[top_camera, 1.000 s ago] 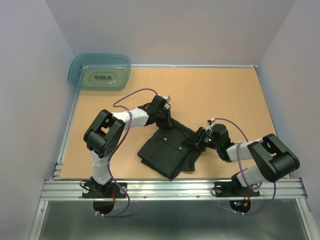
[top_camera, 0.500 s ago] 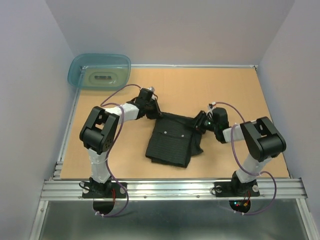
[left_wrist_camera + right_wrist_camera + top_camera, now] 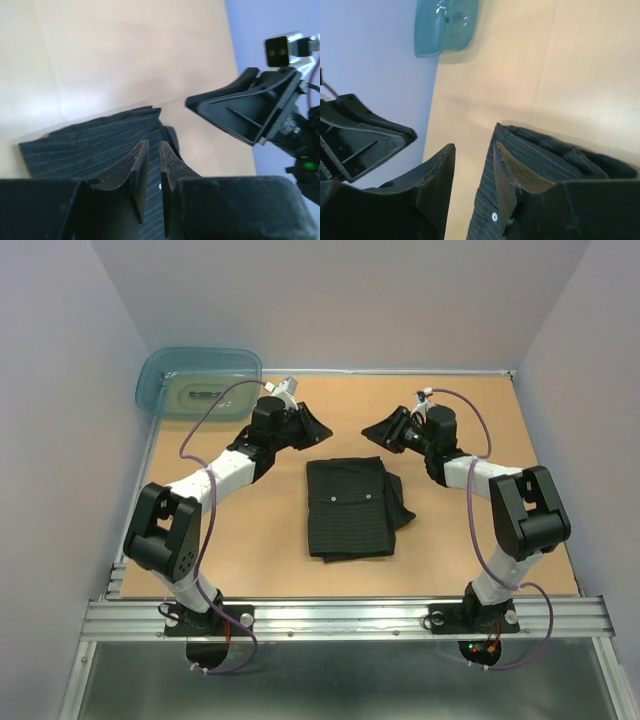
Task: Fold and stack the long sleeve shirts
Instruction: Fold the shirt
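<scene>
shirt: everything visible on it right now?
The shirt is dark charcoal cloth with thin pale pinstripes and small pale buttons. It lies folded into a rough rectangle, flat on the wooden table between the arms. A loose flap sticks out on its right. Only the table touches it; left gripper and right gripper hover clear.

1. A pale tan wooden surface (image 3: 480, 420) fills the middle of the top view. It is smooth and evenly lit, with only soft shadows.
2. Plain lavender-grey walls close it in: the back wall (image 3: 350, 300) across the top, and the left wall (image 3: 50, 460) and right wall (image 3: 600, 390) slanting down the sides.
3. A ribbed aluminium rail (image 3: 350, 615) runs along the lower edge of the surface — below it lies a dull grey metal sheet (image 3: 350, 680).
4. A thin metal strip (image 3: 135, 510) borders the surface on the left.
</scene>
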Robot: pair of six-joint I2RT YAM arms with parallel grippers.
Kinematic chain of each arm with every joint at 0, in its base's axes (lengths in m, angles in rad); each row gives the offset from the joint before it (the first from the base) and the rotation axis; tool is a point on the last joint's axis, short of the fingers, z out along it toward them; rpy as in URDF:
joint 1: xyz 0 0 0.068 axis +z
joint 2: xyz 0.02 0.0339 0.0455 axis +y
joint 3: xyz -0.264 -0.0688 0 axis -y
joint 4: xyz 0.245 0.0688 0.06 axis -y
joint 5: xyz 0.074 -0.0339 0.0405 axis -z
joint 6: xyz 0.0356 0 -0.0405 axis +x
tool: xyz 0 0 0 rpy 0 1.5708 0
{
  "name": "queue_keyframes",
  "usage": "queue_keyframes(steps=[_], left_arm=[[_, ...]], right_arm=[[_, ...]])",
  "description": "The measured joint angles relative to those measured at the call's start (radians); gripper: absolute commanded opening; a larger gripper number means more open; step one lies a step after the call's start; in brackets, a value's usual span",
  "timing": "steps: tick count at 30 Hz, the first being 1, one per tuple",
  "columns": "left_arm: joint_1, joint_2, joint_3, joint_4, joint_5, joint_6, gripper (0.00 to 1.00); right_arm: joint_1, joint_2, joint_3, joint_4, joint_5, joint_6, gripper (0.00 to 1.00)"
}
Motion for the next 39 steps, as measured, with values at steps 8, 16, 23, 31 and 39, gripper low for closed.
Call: queue_keyframes(steps=[8, 16, 23, 31, 39], left_arm=[[-0.002, 0.237, -0.002, 0.101, 0.077, -0.044, 0.25], [-0.001, 0.336, -0.033, 0.120, 0.077, -0.056, 0.25], [0.014, 0.344, -0.044, 0.146, 0.071, -0.059, 0.27], [-0.014, 0.072, -0.132, 0.036, 0.006, -0.006, 0.39], [-0.211, -0.292, -0.301, -0.005, 0.021, 0.004, 0.39]], right_arm=[[0.036, 0.250, 0.024, 0.178, -0.036, 0.110, 0.42], [-0.021, 0.397, 0.017, 0.258, -0.040, 0.125, 0.42], [-0.134, 0.409, 0.017, 0.283, -0.068, 0.130, 0.43], [-0.139, 0.130, -0.098, 0.230, -0.151, 0.136, 0.43], [0.055, -0.284, -0.296, 0.085, -0.201, 0.045, 0.43]])
